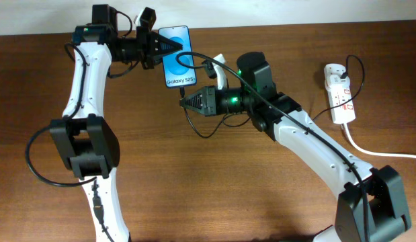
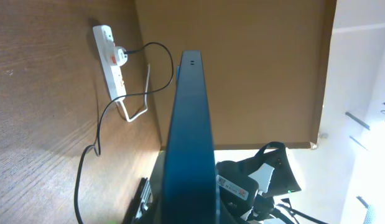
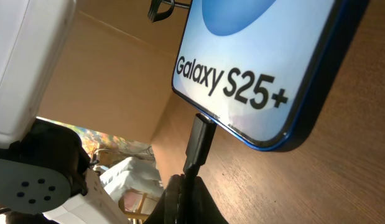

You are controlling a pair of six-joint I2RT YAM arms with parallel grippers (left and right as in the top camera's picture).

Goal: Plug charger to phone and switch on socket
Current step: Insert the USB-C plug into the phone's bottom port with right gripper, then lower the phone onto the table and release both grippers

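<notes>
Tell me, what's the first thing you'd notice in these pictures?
The slim black-edged smartphone with its bright blue "Galaxy S25+" screen stands out, gripped in the left arm's jaws at the back of the brown wooden table. Right at its bottom edge, the thin black charger cable's plug tip is pinched in the right arm's jaws. A long white power strip lies far right.
</notes>
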